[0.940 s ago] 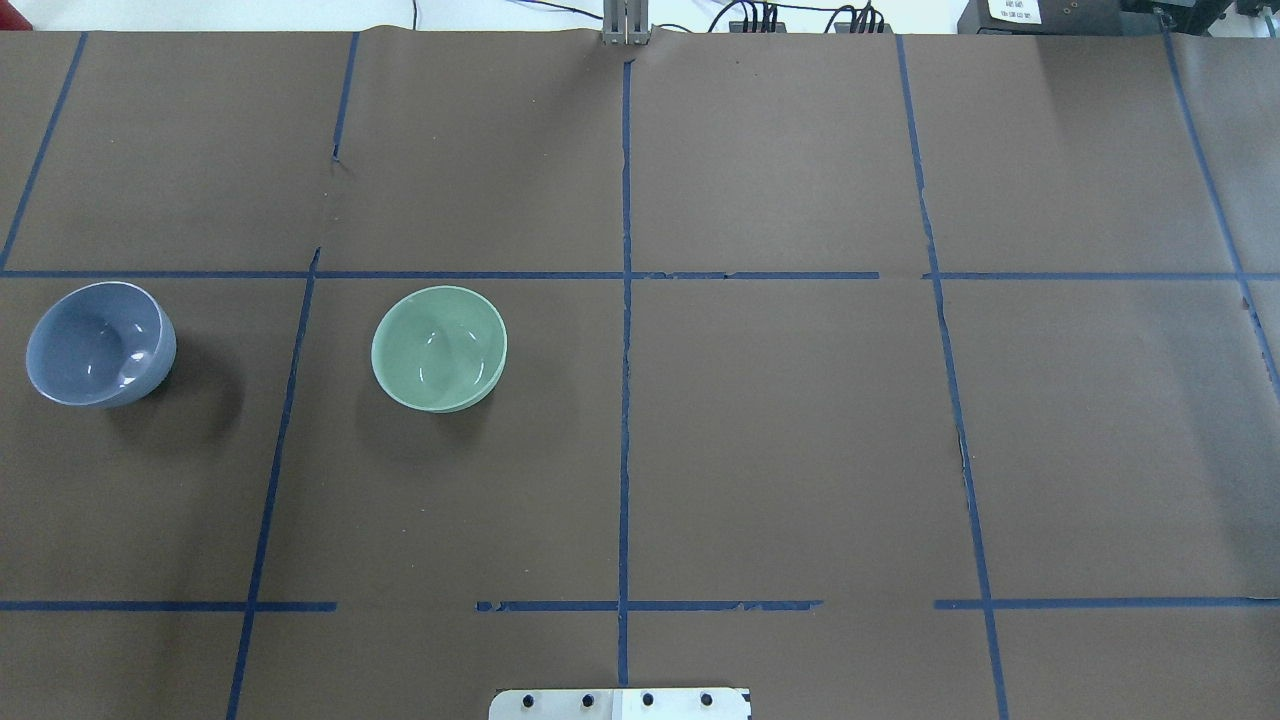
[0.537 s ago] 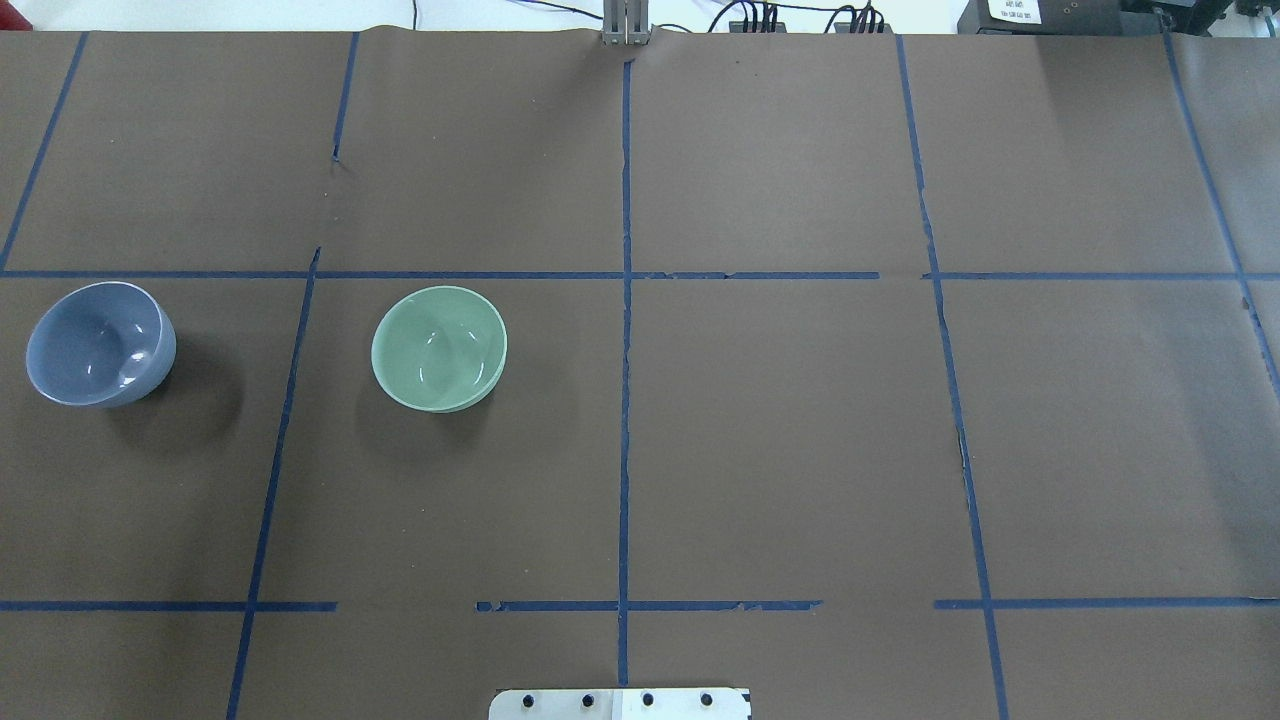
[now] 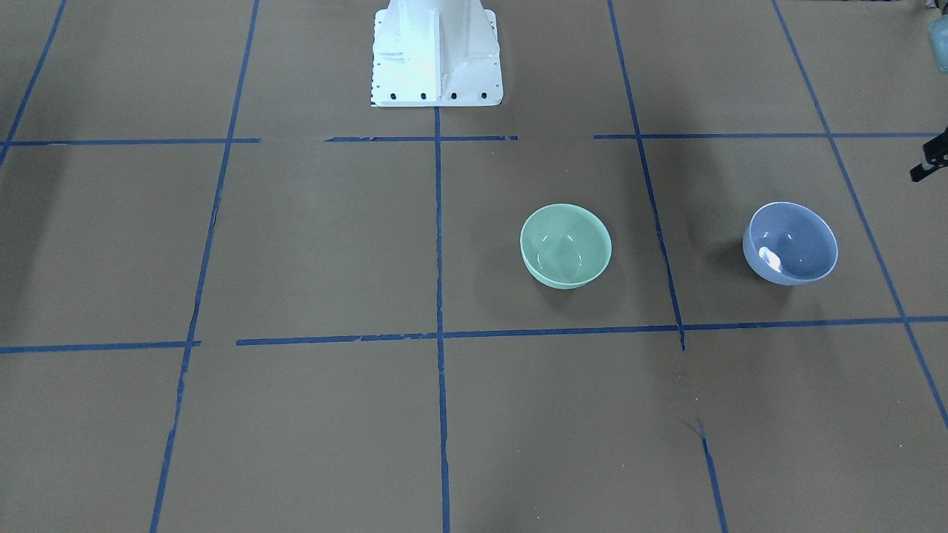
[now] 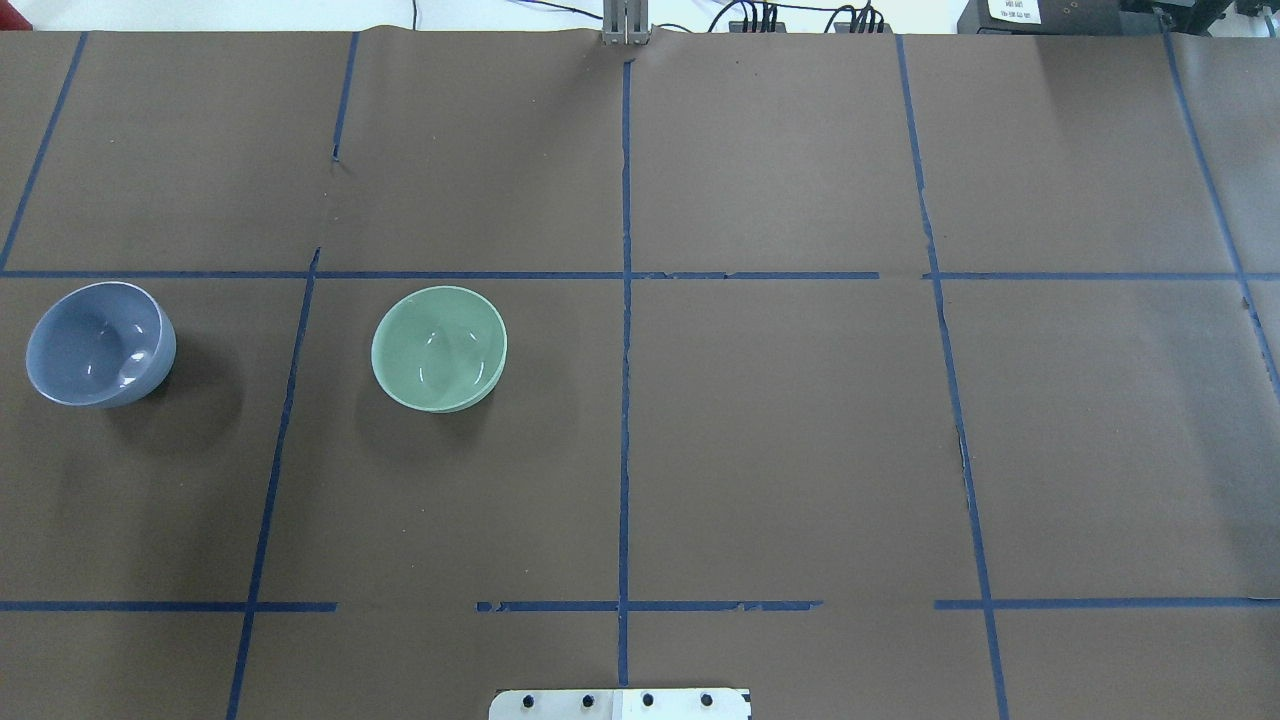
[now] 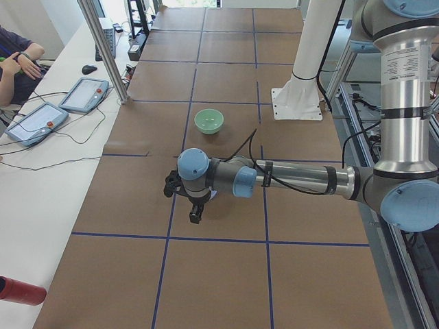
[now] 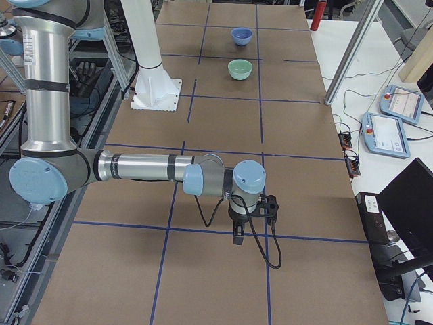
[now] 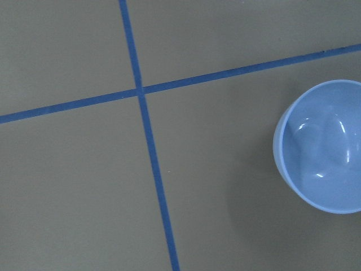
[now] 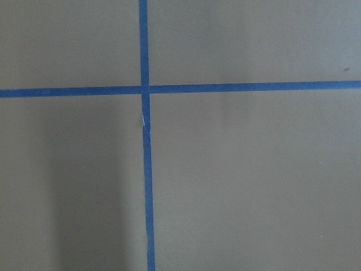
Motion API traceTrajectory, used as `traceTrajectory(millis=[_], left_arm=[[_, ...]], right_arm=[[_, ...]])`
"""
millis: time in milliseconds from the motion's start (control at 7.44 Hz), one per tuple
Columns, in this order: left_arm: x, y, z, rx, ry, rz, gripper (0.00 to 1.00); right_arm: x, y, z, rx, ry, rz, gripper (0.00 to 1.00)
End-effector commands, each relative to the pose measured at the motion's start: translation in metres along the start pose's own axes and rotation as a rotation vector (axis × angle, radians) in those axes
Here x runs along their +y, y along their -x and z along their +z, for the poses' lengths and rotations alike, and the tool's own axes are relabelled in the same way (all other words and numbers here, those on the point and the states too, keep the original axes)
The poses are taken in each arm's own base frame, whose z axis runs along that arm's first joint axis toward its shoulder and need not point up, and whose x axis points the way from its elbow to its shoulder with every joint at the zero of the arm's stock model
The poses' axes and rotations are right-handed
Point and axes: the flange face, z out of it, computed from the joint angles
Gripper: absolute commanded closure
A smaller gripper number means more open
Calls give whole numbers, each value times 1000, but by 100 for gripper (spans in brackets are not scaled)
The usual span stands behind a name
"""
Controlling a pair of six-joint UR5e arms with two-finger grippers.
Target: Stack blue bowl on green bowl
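Note:
The blue bowl (image 4: 100, 343) stands upright on the brown table cover at the far left of the overhead view, and at the right in the front view (image 3: 790, 243). The green bowl (image 4: 439, 348) stands upright to its right, apart from it; it also shows in the front view (image 3: 566, 246). The left wrist view shows the blue bowl (image 7: 321, 147) at its right edge, below the camera. My left gripper (image 5: 195, 214) hangs above the table near the blue bowl, which the arm hides in the left side view. My right gripper (image 6: 237, 237) hangs far from both bowls. I cannot tell whether either is open.
The robot's white pedestal (image 3: 435, 55) stands at the table's middle edge. Blue tape lines (image 4: 624, 350) mark a grid. A metal post (image 5: 103, 48) and teach pendants (image 5: 41, 116) are on the operators' side table. A person sits there (image 5: 17, 62).

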Motion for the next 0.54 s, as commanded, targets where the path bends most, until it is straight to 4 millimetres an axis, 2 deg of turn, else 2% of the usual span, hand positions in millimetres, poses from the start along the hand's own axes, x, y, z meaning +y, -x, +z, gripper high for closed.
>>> traceTrajectory(millis=[0,134,269,403], left_arm=[[-15,-54,62,-61,-7,-121,0],[-16,-51,73,-76,-48,-133,0],[-15,-40,86,-101,-68,-182,2],[-10,-40,113,-112,-68,-184,3]], right_arm=[[0,0,0,0,0,1,0],[0,0,0,0,0,-1,0],[0,0,0,0,0,1,0],[0,0,0,0,0,-1,0]])
